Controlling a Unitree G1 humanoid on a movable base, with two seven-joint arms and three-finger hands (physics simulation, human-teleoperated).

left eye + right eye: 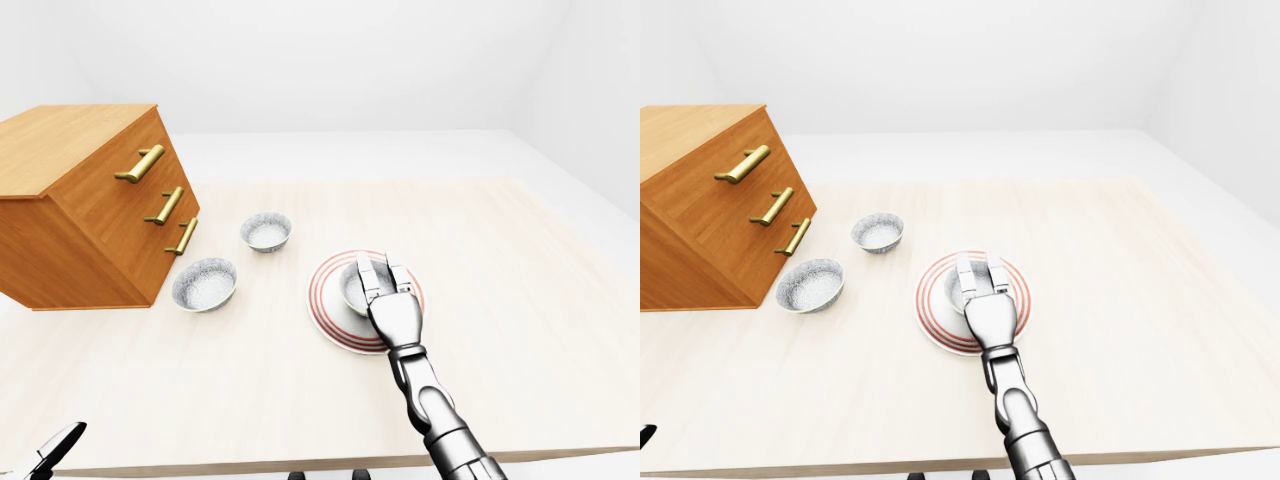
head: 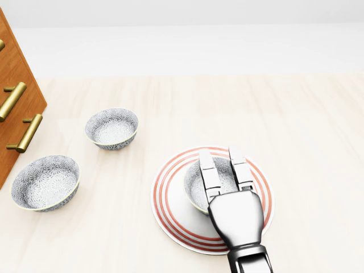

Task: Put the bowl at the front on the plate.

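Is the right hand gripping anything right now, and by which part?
Nothing held, it seems: the right hand has its fingers stretched straight over the bowl, which sits on the plate.

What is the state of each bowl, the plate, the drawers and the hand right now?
Plate: lying flat, carrying one bowl.
Right bowl: upright on the plate, not gripped.
Upper left bowl: upright, empty.
Lower left bowl: upright, empty.
Drawers: all shut.
Right hand: open, fingers straight over the right bowl.

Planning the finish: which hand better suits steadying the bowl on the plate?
Right hand: open fingers over the grey patterned bowl on the red-ringed white plate; left hand far off, bottom-left.
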